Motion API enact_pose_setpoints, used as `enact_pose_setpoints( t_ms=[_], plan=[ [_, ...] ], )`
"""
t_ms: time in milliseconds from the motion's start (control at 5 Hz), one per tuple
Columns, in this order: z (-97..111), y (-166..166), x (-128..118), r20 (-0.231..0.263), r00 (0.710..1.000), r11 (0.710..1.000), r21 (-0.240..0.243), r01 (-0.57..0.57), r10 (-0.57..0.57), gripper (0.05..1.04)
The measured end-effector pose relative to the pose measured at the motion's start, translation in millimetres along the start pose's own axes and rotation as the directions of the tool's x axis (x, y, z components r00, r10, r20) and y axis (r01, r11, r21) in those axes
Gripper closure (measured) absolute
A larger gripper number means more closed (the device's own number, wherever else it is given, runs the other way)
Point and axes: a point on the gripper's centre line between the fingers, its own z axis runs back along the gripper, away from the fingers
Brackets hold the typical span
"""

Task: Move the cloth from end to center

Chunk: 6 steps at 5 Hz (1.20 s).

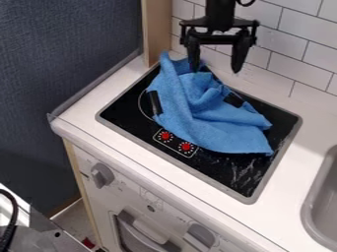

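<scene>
The blue cloth (204,110) lies crumpled across the black stovetop (217,173), covering much of its middle and its back left part. Its upper left corner rises toward the wooden post, and its right part spreads toward the stovetop's right edge. Above the cloth's back part hangs the black gripper (216,66), pointing down. Its two fingers stand wide apart with nothing held between them; the left fingertip overlaps the cloth's upper edge in the view, and whether it touches cannot be told.
A wooden post (156,32) stands behind the stovetop's left corner, beside the white tiled wall (289,44). Two red knobs are in front of the cloth. A grey sink (322,206) is at the right, with white counter (289,172) between.
</scene>
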Motion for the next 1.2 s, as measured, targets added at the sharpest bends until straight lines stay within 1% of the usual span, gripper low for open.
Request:
enact_pose_setpoints(
  t_ms=[200,400,600,800,1000,1200],
  plan=[
    [-17.2,9.9,-14.6,-0.061,0.998,0.999,0.030,0.020,-0.018,0.079],
    [8.5,15.5,-32.8,-0.049,0.998,0.999,0.003,0.044,-0.044,0.079],
    [8.0,28.1,-64.1,-0.085,0.996,0.999,-0.033,0.011,-0.014,0.079],
    [17.7,35.0,-81.9,-0.112,0.994,0.999,-0.032,-0.019,0.015,0.079],
    [19.7,49.9,-90.1,-0.109,0.993,0.999,0.005,-0.044,0.044,0.079],
    [8.5,92.3,-90.4,-0.168,0.978,0.991,0.076,-0.109,0.121,0.079]
  ],
)
